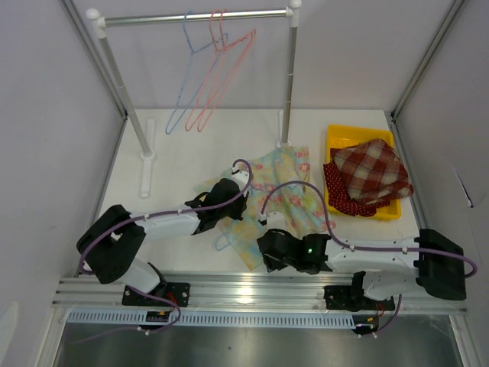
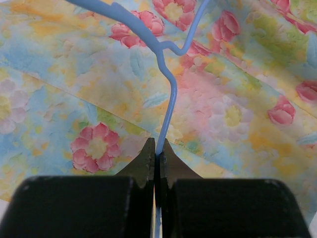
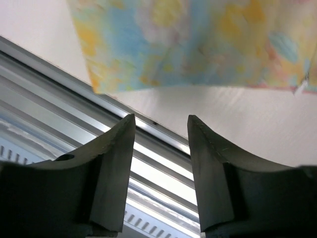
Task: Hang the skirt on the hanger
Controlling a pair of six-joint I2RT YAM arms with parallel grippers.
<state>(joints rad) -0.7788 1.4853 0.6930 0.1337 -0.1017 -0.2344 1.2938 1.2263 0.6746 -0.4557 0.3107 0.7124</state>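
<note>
With the jaws of our left gripper (image 2: 156, 145) we pinch the one light-blue hanger (image 2: 174, 96) lying on the single floral skirt (image 2: 74, 74) spread on the worktop (image 1: 183, 153), while our right gripper (image 3: 161, 118) hovers, jaws apart and empty, just off its near edge, and three hangers (image 1: 208, 76) hang on the rail (image 1: 168, 18).

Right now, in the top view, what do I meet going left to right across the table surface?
White rack foot → left gripper, at the skirt's left edge → floral skirt → yellow bin holding the plaid cloth.
</note>
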